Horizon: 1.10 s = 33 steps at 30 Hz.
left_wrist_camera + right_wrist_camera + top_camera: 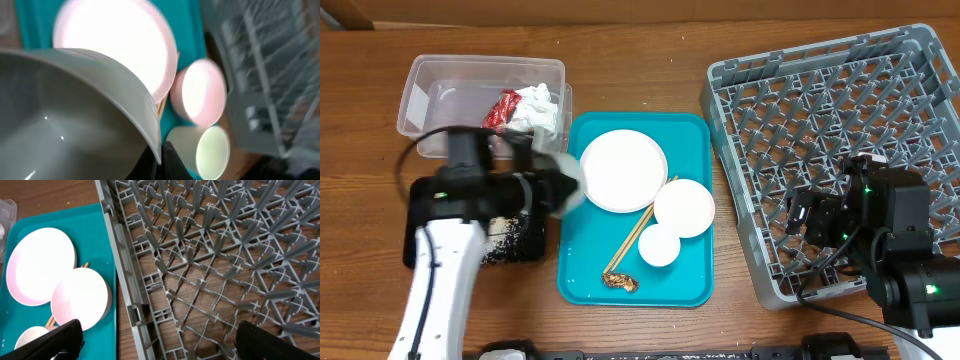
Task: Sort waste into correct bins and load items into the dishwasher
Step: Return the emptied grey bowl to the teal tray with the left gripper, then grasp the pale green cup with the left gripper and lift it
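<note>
White bowl point(75, 125), rim pinched by left fingers point(172, 165)

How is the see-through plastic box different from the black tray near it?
The clear rectangular plastic tub is see-through; the black rectangular tray is dark. The tub holds a crumpled white paper napkin and a red shiny wrapper; the tray holds loose white rice grains. The tub sits farther back, the tray nearer the front. Both are rectangular and lie left of the teal serving tray.
</note>
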Tool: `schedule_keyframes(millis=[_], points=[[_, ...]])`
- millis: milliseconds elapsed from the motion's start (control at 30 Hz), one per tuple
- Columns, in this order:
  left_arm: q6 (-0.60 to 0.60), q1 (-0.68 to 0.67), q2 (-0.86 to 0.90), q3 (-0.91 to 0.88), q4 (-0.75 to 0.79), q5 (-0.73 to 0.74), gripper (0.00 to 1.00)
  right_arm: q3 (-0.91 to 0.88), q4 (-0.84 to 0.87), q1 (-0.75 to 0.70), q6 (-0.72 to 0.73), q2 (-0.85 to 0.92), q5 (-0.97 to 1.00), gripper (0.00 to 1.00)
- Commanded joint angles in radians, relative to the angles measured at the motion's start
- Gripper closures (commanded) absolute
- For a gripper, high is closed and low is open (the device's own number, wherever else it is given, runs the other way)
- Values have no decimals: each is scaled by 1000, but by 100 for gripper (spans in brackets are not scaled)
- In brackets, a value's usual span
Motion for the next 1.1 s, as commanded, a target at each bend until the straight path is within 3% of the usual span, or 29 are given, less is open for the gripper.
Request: schedule_keyframes(millis=[0,200,467,533,600,667,700,967,1067], points=[[-48,-259,46,14,-24,-326,96,23,5,-3,1,-3,2,0],[-102,-504,197,14,-25,-473,96,23,5,-3,1,-3,2,0],[-124,-550,244,14,-78,-570,96,23,5,-3,1,-2,2,0],[-124,-550,244,14,-81,-569,89,23,5,-3,1,-2,2,0],[-124,-549,243,16,-76,-562,76,23,5,-3,1,-2,2,0],[-124,-550,242,31,-83,-561,56,23,5,-3,1,-2,2,0],[-124,-550,241,43,-89,-557,53,23,5,-3,1,-2,2,0],[-98,-559,240,223,-151,-379,51,23,5,-3,1,-2,2,0],[-89,-574,242,220,-171,-398,53,23,5,-3,1,-2,2,0]])
